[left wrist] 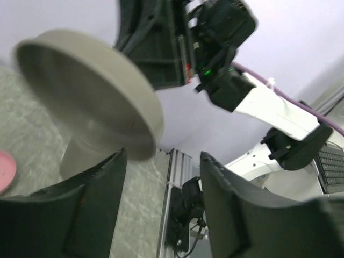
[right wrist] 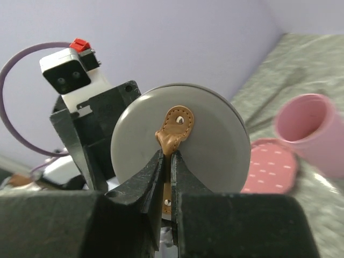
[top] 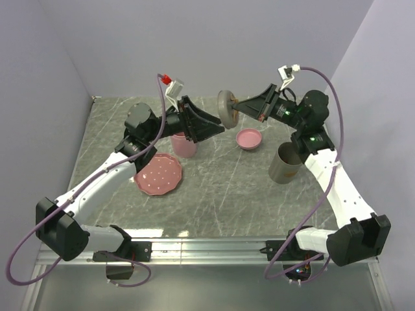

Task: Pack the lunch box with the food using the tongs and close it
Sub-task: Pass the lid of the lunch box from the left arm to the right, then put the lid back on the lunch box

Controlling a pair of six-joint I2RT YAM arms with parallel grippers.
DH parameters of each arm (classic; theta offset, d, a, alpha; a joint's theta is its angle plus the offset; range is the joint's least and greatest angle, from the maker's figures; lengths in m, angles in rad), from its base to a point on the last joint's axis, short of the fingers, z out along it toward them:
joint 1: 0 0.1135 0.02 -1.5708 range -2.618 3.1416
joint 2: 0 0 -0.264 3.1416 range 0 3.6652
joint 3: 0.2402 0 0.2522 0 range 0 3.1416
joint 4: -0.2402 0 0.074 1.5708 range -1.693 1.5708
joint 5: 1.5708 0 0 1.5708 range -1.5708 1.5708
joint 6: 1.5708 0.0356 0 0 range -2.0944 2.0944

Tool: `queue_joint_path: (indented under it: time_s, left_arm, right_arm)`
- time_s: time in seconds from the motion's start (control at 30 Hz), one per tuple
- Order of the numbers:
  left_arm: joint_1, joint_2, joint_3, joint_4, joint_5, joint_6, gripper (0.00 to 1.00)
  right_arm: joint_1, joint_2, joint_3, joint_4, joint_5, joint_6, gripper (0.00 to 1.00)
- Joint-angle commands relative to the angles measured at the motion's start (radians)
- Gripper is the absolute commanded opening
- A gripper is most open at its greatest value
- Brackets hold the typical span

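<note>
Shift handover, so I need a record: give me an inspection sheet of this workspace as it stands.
Surface: grey marbled table.
Job's things: grey lid held in the air; grey container upright, uncovered; tongs lying on the table; food, nothing seen.
Clutter: pink cup, pink dotted plate, pink dish.
Grippers: right gripper shut on the lid's tan strap; left gripper open beside the lid.
Cables: purple cable looping along each arm.
Surroundings: pale lilac walls.
</note>
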Motion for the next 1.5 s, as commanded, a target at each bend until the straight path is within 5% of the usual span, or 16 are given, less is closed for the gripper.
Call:
queue_joint_path:
  time_s: [0.0, 0.17, 0.4, 0.77, 1.0, 1.47]
  left_arm:
    - [0.041, -0.057, 0.06, -0.119, 0.018, 0.074, 0.64]
    - [0.098, -0.075, 0.115, -0.326, 0.026, 0.18, 0.82]
    - [0.108, -0.01, 0.313, -0.843, -0.031, 0.491, 0.94]
    - [0.109, 0.069, 0.416, -1.054, -0.192, 0.652, 0.99]
    - [0.108, 0.017, 0.34, -0.99, -0.156, 0.66, 0.99]
    - [0.108, -0.012, 0.319, -0.951, -0.089, 0.674, 1.0]
  right_arm:
    - [-0.063, -0.063, 0.084, -0.156, -0.009, -0.174, 0.0]
    - [-0.128, -0.083, 0.205, -0.645, 0.076, -0.576, 0.0]
    - [-0.247, -0.067, 0.326, -1.079, 0.227, -0.916, 0.0]
    - [-0.372, 0.098, 0.506, -1.502, 0.376, -1.189, 0.0]
    - [-0.393, 0.151, 0.488, -1.541, 0.481, -1.235, 0.0]
    - [-0.404, 0.102, 0.248, -1.247, 0.463, -1.216, 0.0]
